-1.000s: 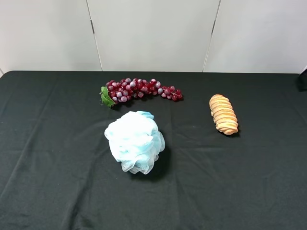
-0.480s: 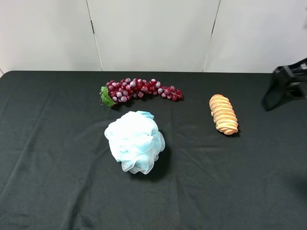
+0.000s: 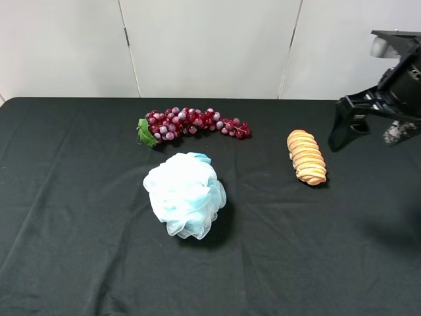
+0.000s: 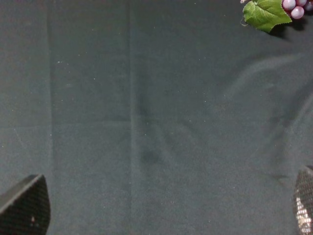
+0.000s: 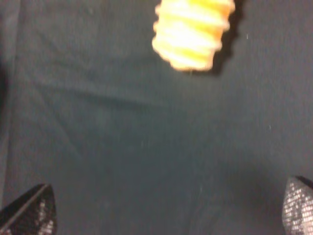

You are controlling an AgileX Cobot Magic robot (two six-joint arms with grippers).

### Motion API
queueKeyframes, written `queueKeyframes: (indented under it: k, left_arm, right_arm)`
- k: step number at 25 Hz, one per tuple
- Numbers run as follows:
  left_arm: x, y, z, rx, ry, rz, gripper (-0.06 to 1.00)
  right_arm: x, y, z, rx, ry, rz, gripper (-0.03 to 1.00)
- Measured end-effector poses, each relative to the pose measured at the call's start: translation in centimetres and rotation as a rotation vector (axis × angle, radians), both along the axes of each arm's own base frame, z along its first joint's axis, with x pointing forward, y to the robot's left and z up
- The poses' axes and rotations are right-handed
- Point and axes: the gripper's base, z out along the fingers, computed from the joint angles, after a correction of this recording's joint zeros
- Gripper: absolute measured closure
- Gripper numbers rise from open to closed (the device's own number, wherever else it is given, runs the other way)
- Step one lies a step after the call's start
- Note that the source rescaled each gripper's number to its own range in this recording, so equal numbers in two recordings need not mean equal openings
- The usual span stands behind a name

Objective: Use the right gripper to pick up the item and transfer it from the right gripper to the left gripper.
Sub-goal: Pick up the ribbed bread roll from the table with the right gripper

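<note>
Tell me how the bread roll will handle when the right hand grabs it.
The bread roll looks oblong and rounded, so it may roll sideways if nudged. Its crosswise ridges probably give grip. It seems small, so likely light.

Exterior high view: the right gripper (image 3: 366, 133) sits at the right edge, its arm cut off by the frame. One finger is blurred and its outline is unclear. Right wrist view: the bread roll (image 5: 192, 32) is out of focus and cropped by the picture's edge — ridges smeared, full length not shown. Of this gripper only two fingertips show, at the corners. Left wrist view: the left gripper (image 4: 164, 208) likewise shows only two fingertips at the corners. The bunch of grapes (image 4: 293, 6) is cropped to a leaf (image 4: 264, 13) and a few berries.
</note>
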Motion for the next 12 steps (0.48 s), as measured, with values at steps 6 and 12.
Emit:
queueKeyframes:
  k: [6, 12]
  left_arm:
    - [0.0, 0.0, 0.0, 0.000, 0.000, 0.000, -0.06]
    - [0.0, 0.0, 0.0, 0.000, 0.000, 0.000, -0.06]
  right_arm:
    - [2.2, 0.4, -2.5, 0.000, 0.012, -0.010, -0.03]
    - [4.2, 0.8, -5.4, -0.008, 0.030, -0.021, -0.03]
